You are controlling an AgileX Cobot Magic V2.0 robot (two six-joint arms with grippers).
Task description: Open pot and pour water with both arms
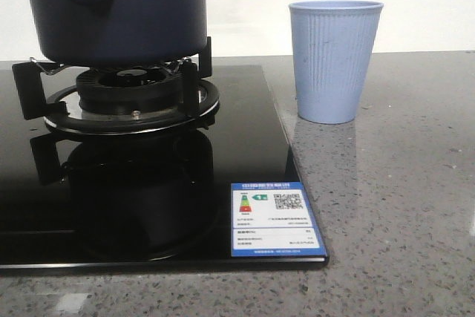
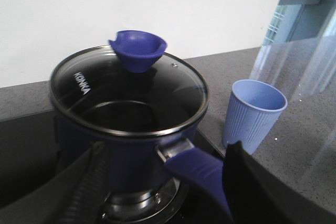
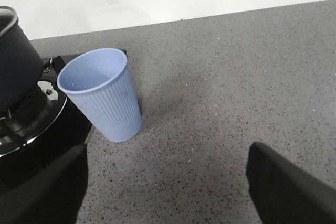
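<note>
Pot: large dark navy-blue round matte pot (image 1: 119, 9) sits on the black burner grate (image 1: 130, 98) of a glossy black glass cooktop (image 1: 245, 154), just ahead of the left fingers.
Lid: glass lid with a metal rim (image 2: 128, 95) rests closed on the pot, topped by a blue cup-shaped knob (image 2: 137, 50).
Handle: stubby blue side handle (image 2: 197, 169) juts toward the left fingers, lying between them without visible contact.
Left gripper (image 2: 165, 192): dark fingers (image 2: 86, 187) spread apart on either side of the handle, released, grasping nothing.
Right gripper (image 3: 168, 187): fingers (image 3: 286, 182) wide apart above bare grey speckled countertop (image 3: 226, 77), released and empty.
Cup: light blue ribbed cup (image 3: 102, 93) stands upright on the countertop just beside the cooktop edge, ahead of the right fingers and nearer the one on the pot's side.
Label: blue-and-white energy sticker (image 1: 273, 220) lies flat on the cooktop's near corner.
</note>
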